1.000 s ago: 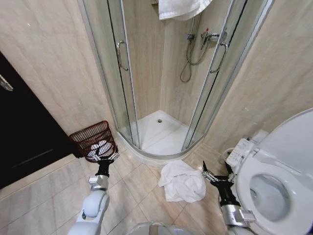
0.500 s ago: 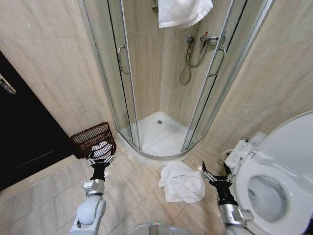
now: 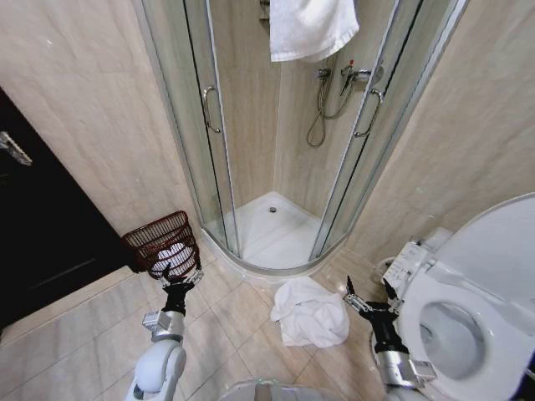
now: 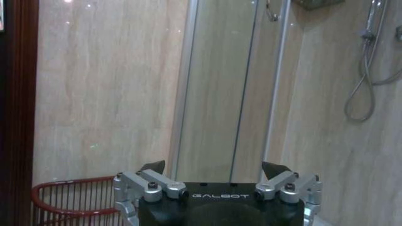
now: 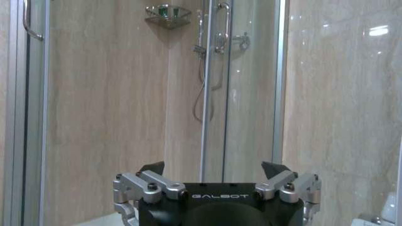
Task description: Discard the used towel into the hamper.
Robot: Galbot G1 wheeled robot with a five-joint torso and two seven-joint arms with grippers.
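The used towel (image 3: 309, 311) is a crumpled white heap on the floor tiles in front of the shower. The hamper (image 3: 163, 242) is a small dark red-brown wire basket by the wall left of the shower, with white cloth inside; its rim also appears in the left wrist view (image 4: 69, 200). My left gripper (image 3: 180, 274) is open and empty, held level just in front of the hamper. My right gripper (image 3: 368, 299) is open and empty, just right of the towel and apart from it. Both wrist views show spread jaws, left gripper (image 4: 215, 167) and right gripper (image 5: 213, 167).
A curved glass shower cabin (image 3: 276, 209) stands ahead with a second white towel (image 3: 311, 25) hung over its top. A toilet with its lid raised (image 3: 468, 317) is close on the right. A dark door (image 3: 42, 234) is on the left.
The head camera has tilted up a little, so the whole scene sits lower and more of the hanging towel shows. The grippers and the floor towel stay about where they were.
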